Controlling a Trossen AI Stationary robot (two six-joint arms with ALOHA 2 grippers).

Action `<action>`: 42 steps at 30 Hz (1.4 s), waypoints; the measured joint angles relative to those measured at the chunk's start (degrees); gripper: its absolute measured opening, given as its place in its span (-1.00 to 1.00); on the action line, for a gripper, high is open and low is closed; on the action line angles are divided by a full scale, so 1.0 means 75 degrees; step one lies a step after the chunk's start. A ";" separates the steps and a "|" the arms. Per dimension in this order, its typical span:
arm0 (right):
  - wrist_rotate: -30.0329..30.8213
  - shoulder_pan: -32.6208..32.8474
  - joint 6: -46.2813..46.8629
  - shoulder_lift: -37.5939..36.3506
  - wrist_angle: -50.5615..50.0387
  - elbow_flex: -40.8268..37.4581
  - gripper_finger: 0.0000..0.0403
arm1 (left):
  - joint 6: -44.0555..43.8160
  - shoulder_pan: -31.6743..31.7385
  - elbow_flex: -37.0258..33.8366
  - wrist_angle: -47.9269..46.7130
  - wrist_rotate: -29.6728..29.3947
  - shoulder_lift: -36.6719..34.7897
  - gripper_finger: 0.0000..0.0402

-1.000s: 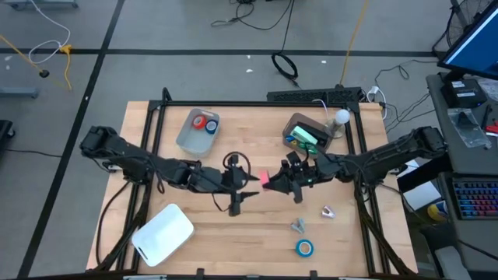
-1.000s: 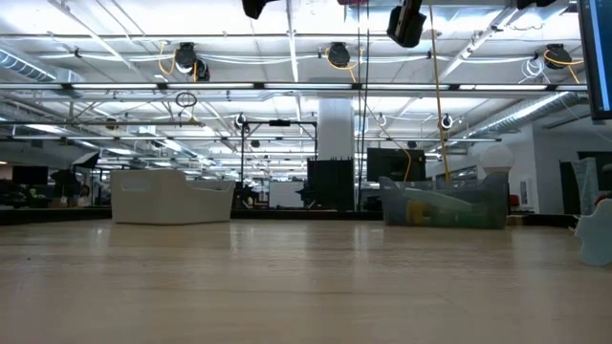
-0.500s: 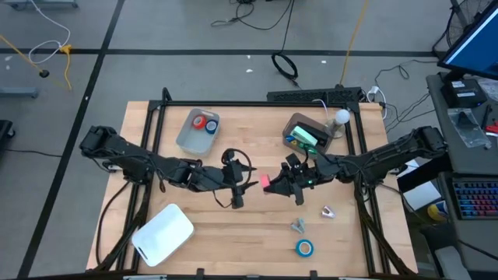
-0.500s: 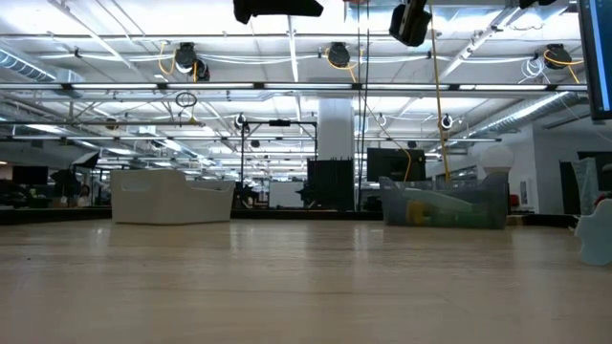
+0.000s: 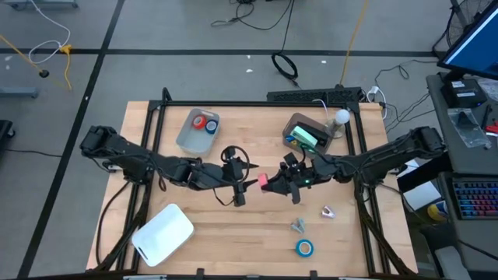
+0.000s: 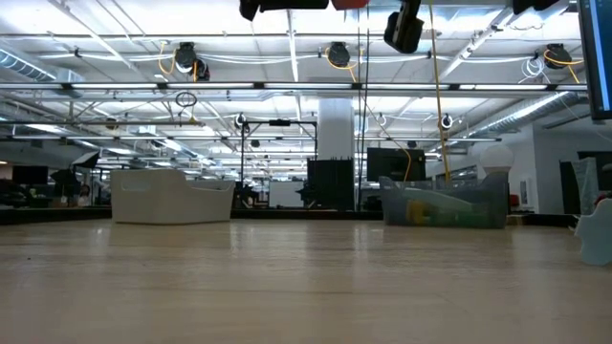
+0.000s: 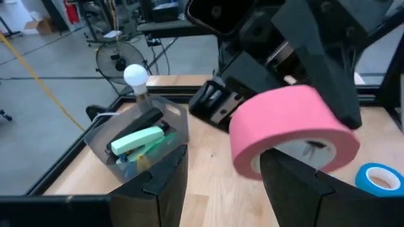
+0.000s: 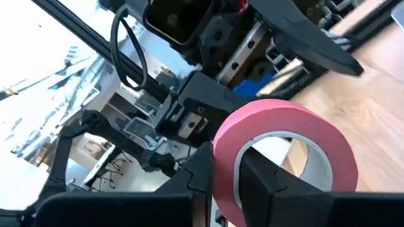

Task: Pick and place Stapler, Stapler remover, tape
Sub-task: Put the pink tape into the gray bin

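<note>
– What sits leftmost?
– A smooth white lid, then one grey bin with two tape rings.
– The middle?
– Left gripper half open; right gripper pinches one pink tape roll aloft.
– Right?
– One blue tape ring on wood.

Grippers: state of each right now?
Left gripper: open, facing the pink tape roll, not gripping it.
Right gripper: closed on the pink tape roll, held above the table.
</note>
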 joint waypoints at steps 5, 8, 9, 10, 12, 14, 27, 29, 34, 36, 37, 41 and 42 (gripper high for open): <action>-0.0070 -0.0094 0.0003 0.0330 0.0733 0.0003 -0.81 | 0.0097 0.0152 0.0000 0.0006 0.0321 -0.0006 -0.02; -0.0170 -0.0149 0.0042 0.0422 0.0857 0.0003 -0.81 | 0.0035 0.0212 0.0000 -0.0016 0.0331 -0.0011 -0.02; -0.0197 -0.0149 0.0092 0.0432 0.0849 0.0003 -0.81 | 0.0003 0.0225 0.0000 -0.0032 0.0348 -0.0011 -0.03; -0.0206 -0.0149 0.0116 0.0438 0.0845 0.0003 -0.81 | -0.0004 0.0225 0.0000 -0.0045 0.0350 -0.0011 -0.06; -0.0207 -0.0151 0.0115 0.0432 0.0839 0.0003 -0.81 | -0.0010 0.0222 0.0000 -0.0063 0.0366 -0.0011 -0.17; -0.0210 -0.0184 0.0081 0.0436 0.0814 0.0003 -0.81 | -0.0028 0.0225 0.0003 -0.0176 0.0419 -0.0011 -0.33; -0.0880 -0.0258 0.0078 0.0421 -0.0104 -0.0003 -0.49 | -0.0693 0.0225 0.0023 -0.1821 0.0520 -0.0134 -0.83; -0.1280 -0.0244 0.0137 0.0422 -0.0371 -0.0003 -0.42 | -0.0888 0.0241 0.0011 -0.2762 0.0223 -0.0265 -0.83; -0.2168 -0.0237 0.0232 0.0409 -0.0539 0.0000 -0.29 | -0.2437 0.0297 0.0006 -0.4818 0.0437 -0.0697 -0.83; -0.2302 -0.0246 0.0236 0.0414 -0.0632 -0.0003 -0.26 | -0.3330 0.0294 0.0025 -0.5389 0.0928 -0.0881 -0.83; -0.2334 -0.0234 0.0236 0.0415 -0.0632 -0.0003 -0.25 | -0.3811 0.0296 0.0020 -0.5802 0.1171 -0.0998 -0.83; -0.2404 -0.0228 0.0218 0.0412 -0.0588 -0.0003 -0.24 | -0.5743 0.0267 0.0020 -0.7144 0.2452 -0.1288 -0.83; -0.2361 -0.0236 0.0216 0.0412 -0.0600 -0.0003 -0.24 | -0.6197 0.0237 0.0020 -0.7470 0.2818 -0.1301 -0.83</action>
